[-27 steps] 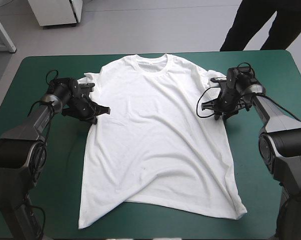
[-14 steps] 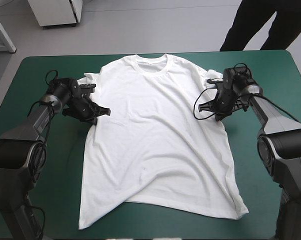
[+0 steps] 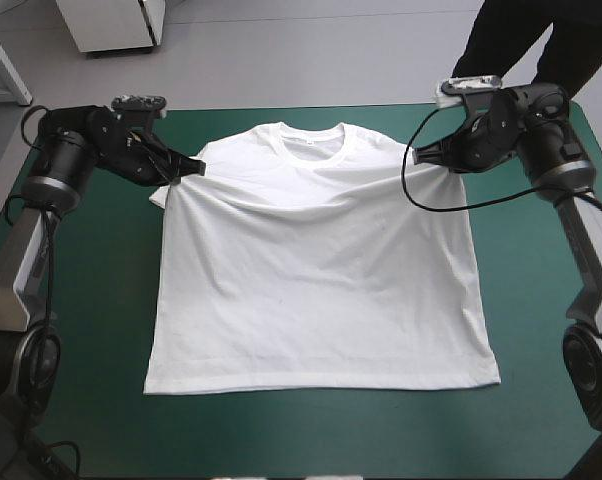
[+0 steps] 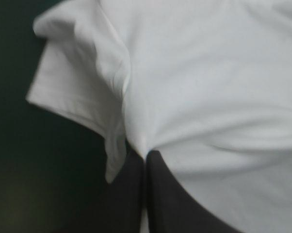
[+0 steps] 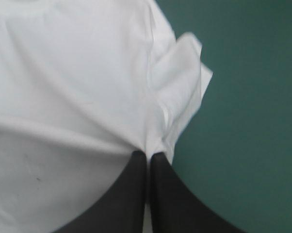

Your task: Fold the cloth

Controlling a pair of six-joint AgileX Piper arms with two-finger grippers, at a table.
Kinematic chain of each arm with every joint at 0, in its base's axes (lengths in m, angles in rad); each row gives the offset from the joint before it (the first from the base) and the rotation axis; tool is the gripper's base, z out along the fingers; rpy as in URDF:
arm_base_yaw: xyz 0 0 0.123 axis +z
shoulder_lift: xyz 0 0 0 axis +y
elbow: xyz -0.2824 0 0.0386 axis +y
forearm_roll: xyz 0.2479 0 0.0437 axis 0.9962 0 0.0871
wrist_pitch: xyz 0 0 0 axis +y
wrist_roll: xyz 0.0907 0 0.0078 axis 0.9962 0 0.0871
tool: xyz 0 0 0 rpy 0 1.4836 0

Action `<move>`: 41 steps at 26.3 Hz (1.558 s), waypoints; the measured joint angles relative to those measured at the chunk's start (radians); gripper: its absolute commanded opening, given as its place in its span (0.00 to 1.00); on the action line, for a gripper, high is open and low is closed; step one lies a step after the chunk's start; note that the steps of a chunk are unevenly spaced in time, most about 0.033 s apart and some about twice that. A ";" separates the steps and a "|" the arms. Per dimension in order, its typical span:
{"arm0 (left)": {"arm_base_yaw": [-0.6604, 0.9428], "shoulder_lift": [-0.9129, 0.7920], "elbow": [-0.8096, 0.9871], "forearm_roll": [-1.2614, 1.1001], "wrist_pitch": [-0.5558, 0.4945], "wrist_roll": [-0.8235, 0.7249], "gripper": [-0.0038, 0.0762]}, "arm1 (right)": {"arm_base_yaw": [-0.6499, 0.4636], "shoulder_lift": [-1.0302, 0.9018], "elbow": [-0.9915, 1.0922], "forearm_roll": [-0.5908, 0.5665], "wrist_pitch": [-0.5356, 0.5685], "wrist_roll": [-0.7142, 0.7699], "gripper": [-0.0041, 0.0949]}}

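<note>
Across the teal-green counter (image 3: 81, 330) the T-shirt (image 3: 316, 280) lies spread, collar toward the far edge. My left gripper (image 3: 191, 170) is clamped on one side edge just below the sleeve, my right gripper (image 3: 426, 155) on the other, both seemingly lifted slightly; sleeves bunch beside each.

I watch from an overhead camera set above and behind the robot. It looks forward and down, so the bench with its teal-green cover (image 3: 81, 300) fills most of my view, far edge near the top. Each wrist camera rides above its arm, looking along the fingers, very near the white short-sleeved T-shirt (image 3: 316, 270). The black-fingered left pincer (image 4: 146, 154) camera shares the sleeve toward the bench's left edge with the overhead. The black-fingered right pincer (image 5: 147, 155) camera shares the opposite sleeve.
</note>
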 measured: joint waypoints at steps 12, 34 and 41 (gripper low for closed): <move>-0.001 -0.184 -0.220 -0.006 0.044 0.010 0.02 | 0.000 -0.176 -0.274 -0.014 0.051 -0.001 0.03; -0.001 -0.157 -0.324 -0.027 -0.087 0.033 0.02 | 0.000 -0.142 -0.288 -0.062 -0.112 -0.022 0.03; -0.001 -0.048 -0.324 -0.027 -0.319 0.034 0.02 | 0.000 -0.029 -0.288 -0.151 -0.307 -0.010 0.03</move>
